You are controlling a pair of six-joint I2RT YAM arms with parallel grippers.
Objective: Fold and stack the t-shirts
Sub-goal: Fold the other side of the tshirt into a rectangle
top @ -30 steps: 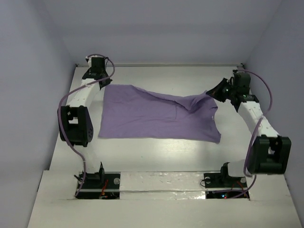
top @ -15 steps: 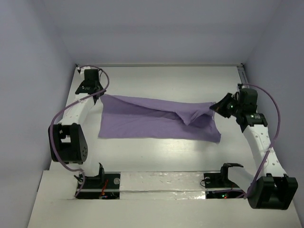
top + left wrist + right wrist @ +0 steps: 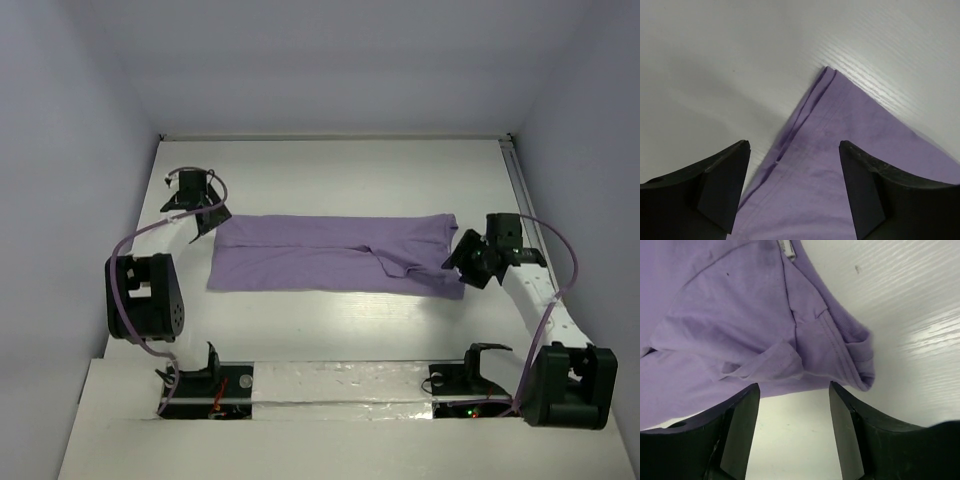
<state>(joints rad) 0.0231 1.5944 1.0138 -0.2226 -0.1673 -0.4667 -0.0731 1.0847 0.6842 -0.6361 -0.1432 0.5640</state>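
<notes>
We see the lavender t-shirt lying flat on the white table, doubled over into a long band that runs left to right across the middle, between the two arms. The left gripper sits low at the band's far left corner with its jaws spread wide. In its wrist view the layered corner of the cloth lies below and between the two jaws, and nothing is pinched. The right gripper is at the shirt's right end, by the near right corner, and its jaws are spread wide too. Its wrist camera shows a sleeve hem and a bunched fold of cloth just beyond the jaw tips, with bare table between them. A small white label shows at the top of that view. The right end of the band looks rumpled and the left end smooth. From these angles we cannot quite tell whether either gripper brushes the cloth.
</notes>
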